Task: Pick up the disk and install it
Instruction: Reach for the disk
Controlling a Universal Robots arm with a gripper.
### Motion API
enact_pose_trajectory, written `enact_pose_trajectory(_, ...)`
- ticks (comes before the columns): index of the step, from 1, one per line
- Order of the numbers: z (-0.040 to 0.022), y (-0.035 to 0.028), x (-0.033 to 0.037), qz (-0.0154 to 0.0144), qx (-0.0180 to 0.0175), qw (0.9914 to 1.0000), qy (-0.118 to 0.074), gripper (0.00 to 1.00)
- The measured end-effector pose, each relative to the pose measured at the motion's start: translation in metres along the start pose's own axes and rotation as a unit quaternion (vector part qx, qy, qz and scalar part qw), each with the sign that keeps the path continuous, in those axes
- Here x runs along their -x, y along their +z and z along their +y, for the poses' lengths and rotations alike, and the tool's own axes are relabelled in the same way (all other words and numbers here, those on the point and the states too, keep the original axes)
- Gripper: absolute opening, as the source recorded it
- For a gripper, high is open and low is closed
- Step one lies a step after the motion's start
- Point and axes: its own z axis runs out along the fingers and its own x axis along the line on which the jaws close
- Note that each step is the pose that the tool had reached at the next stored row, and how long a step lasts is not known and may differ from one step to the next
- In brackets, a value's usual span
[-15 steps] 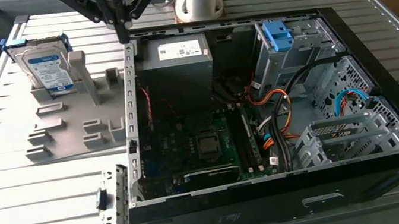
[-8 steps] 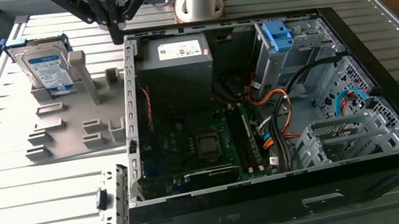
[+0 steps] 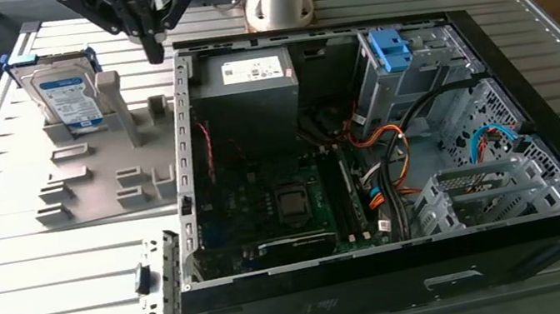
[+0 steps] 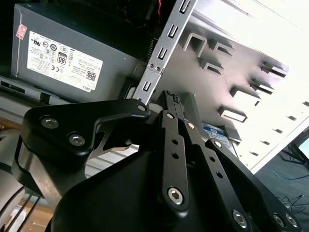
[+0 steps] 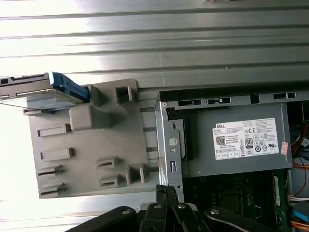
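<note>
The pincer (image 3: 153, 52), fingers pressed together, hangs over the side wall of the open computer case (image 3: 183, 138). To the exterior view's left of it, apart, the disk (image 3: 67, 94) stands upright in a grey holder (image 3: 92, 182) on the worktop (image 3: 40, 279).

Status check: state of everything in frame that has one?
disk: standing on edge in the grey holder, not gripped, not installed.
gripper: jaws shut, empty, over the case's edge next to the holder.
grey holder: lying flat beside the case, holding the disk.
computer case: on its side, open, insides exposed.
power supply: mounted inside the case.
</note>
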Motion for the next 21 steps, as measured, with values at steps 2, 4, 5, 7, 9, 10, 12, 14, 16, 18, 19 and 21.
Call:
enact_pose_trajectory(2,-0.0002,0.0000,-0.0024,0.0000,0.0000,1.00000,0.000,0.11)
enact_pose_trajectory(4,-0.0004,-0.0001,-0.0045,0.0000,0.0000,1.00000,0.000,0.11)
enact_pose_trajectory(5,-0.0004,-0.0001,-0.0054,0.0000,0.0000,1.00000,0.000,0.11)
enact_pose_trajectory(7,-0.0006,-0.0001,-0.0072,0.0000,0.0000,1.00000,0.000,0.11)
enact_pose_trajectory(9,-0.0007,-0.0001,-0.0090,-0.0001,0.0000,1.00000,0.000,0.11)
enact_pose_trajectory(10,-0.0008,-0.0002,-0.0098,0.0000,0.0000,1.00000,0.000,0.11)
enact_pose_trajectory(12,-0.0009,-0.0002,-0.0113,0.0000,0.0000,1.00000,0.000,0.11)
enact_pose_trajectory(14,-0.0010,-0.0002,-0.0126,0.0000,0.0000,1.00000,0.000,0.11)
enact_pose_trajectory(16,-0.0011,-0.0002,-0.0139,0.0000,0.0000,1.00000,0.000,0.11)
enact_pose_trajectory(18,-0.0012,-0.0002,-0.0158,0.0000,0.0000,1.00000,0.000,0.11)
enact_pose_trajectory(19,-0.0013,-0.0002,-0.0170,0.0000,0.0000,1.00000,0.000,0.11)
enact_pose_trajectory(21,-0.0014,-0.0002,-0.0186,-0.0001,0.0000,1.00000,0.000,0.11)
